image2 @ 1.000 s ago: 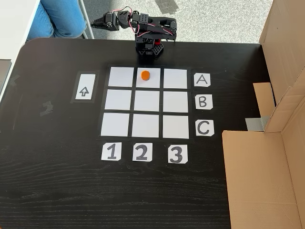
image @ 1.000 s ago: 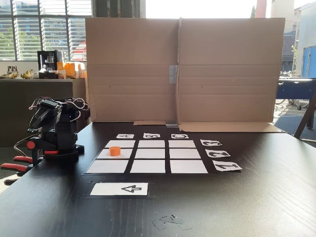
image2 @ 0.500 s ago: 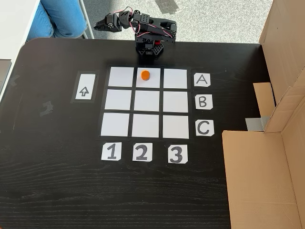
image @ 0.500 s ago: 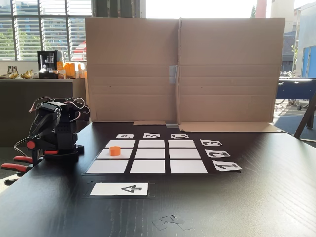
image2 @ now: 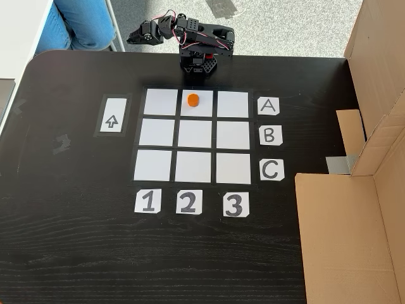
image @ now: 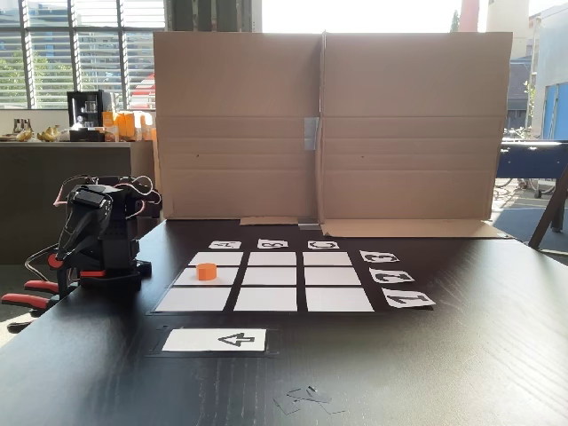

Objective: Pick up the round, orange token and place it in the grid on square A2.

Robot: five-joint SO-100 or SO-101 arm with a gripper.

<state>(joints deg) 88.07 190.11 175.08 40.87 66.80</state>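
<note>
The orange token [image: 206,272] [image2: 193,99] stands on square A2 [image2: 204,109] [image: 189,278], the middle cell of the A line in the grid [image2: 194,134] [image: 272,299]. It sits slightly off that cell's centre and nothing touches it. My arm is folded over its base beyond the A side of the grid. Its gripper [image2: 133,39] [image: 66,255] hangs off the table edge, well away from the token. The fingers look closed together into one dark taper, with nothing between them.
A white arrow card [image2: 112,121] [image: 216,339] lies beside the grid's column 1. A tall cardboard wall [image: 324,124] [image2: 354,215] closes off the column 3 side. Red-handled clamps [image: 31,293] hold the arm's base. A person's leg in blue [image2: 79,22] is behind the table.
The gripper has drawn in a little toward the arm's base and tipped downward. The token has stayed where it was on A2.
</note>
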